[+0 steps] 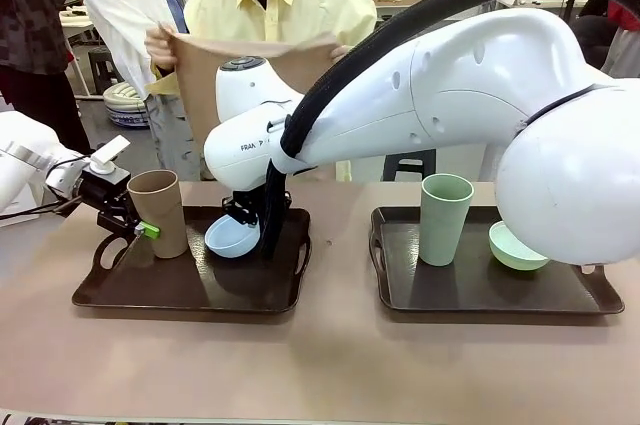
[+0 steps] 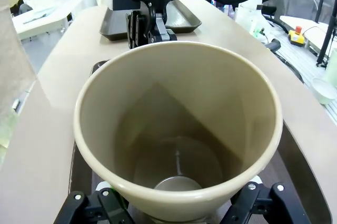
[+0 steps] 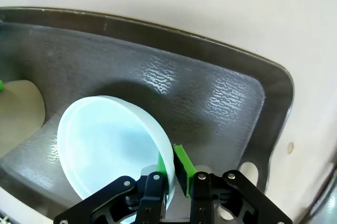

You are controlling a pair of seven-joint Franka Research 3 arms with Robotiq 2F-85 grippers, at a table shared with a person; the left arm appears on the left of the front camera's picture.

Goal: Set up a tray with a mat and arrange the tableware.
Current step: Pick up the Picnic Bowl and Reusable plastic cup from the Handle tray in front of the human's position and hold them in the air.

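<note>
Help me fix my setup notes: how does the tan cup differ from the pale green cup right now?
Colour: the tan cup is beige, the pale green cup mint. Place: the tan cup stands on the left tray, the pale green cup on the right tray. State: the left gripper clasps the tan cup; the pale green cup stands free. Both are tall, handleless, upright.
</note>
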